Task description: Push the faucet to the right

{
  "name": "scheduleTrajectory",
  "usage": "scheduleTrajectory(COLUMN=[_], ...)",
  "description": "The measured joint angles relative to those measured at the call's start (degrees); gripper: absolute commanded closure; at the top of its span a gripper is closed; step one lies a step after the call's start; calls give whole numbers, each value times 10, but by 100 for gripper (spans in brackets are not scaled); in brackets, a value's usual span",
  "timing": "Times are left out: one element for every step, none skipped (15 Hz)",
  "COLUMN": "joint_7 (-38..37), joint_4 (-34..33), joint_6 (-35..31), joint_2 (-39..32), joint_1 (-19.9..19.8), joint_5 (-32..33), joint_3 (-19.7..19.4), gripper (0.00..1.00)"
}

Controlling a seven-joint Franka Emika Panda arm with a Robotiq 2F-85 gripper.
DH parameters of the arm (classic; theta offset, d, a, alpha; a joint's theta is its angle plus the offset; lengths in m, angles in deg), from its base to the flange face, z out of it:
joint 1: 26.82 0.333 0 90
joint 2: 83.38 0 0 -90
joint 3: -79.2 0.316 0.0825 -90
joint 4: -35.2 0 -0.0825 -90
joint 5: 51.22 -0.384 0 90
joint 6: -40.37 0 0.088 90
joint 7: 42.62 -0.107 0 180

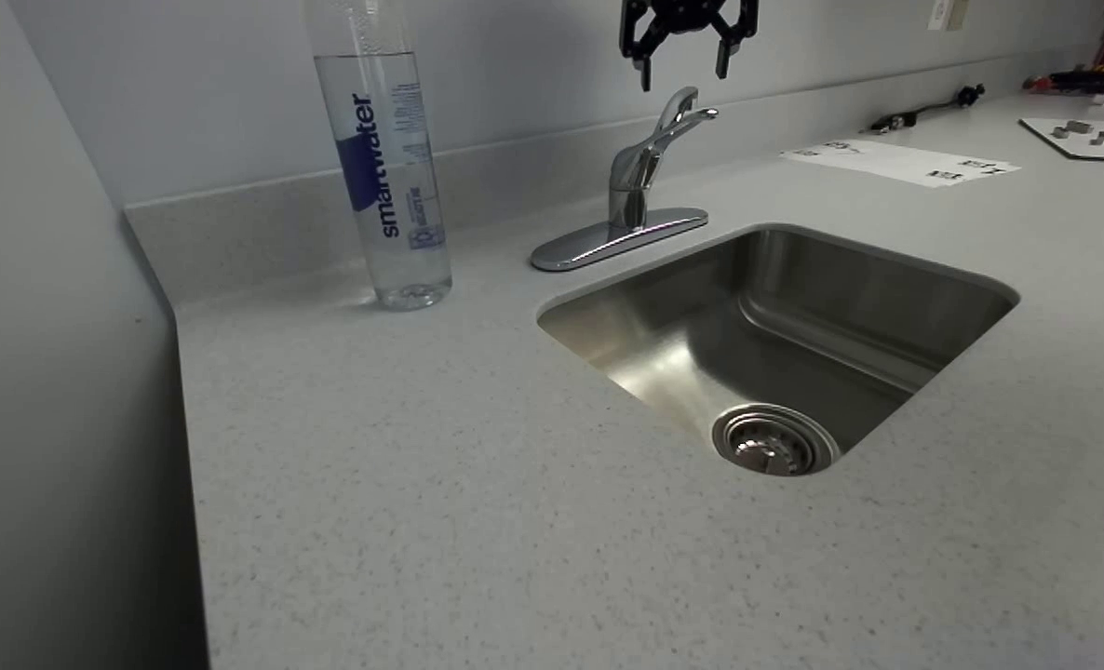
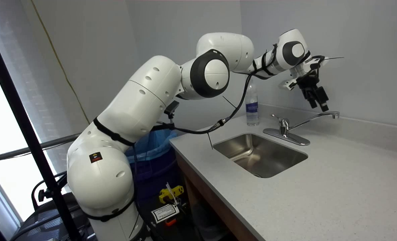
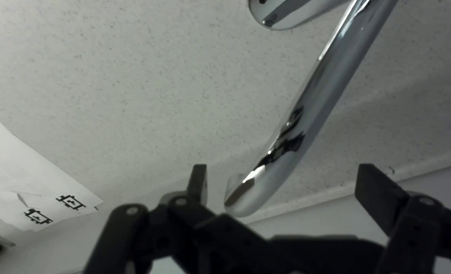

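Probably, height is the main risk: the gripper (image 1: 683, 69) hangs at the top of an exterior view, spread wide and holding nothing, above the faucet (image 1: 629, 191), which stands right of upper centre. In the wrist view the spout (image 3: 316, 106) runs from upper right down between the fingers (image 3: 375, 196), nearer the one on the frame's left. Sweeping sideways too high could pass over it untouched; descending off-centre could land a fingertip on top and press instead of push. Smooth, rounded metal may also let contact slip, and straying too far back could scrape the backsplash (image 2: 376, 132).
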Motion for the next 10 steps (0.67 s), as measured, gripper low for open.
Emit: scheduleTrajectory(joint_7=[0,0,0,0,0,0,0,0,1,1], joint_4=[-1,-1,-1,-1,-1,-1,1,3,6,13], joint_6=[-8,-14,-20,-22,-22,-22,-22,-22,-22,-22], joint_2=[0,1,2,5,9,15,23,32,43,57], joint_1=[1,2,3,4,6,8,9,11,13,14], joint_5=[0,0,0,0,0,-1,-2,-3,-4,-5], joint_3=[0,0,0,0,1,3,5,8,12,17], gripper=[0,0,0,0,0,0,0,0,0,0])
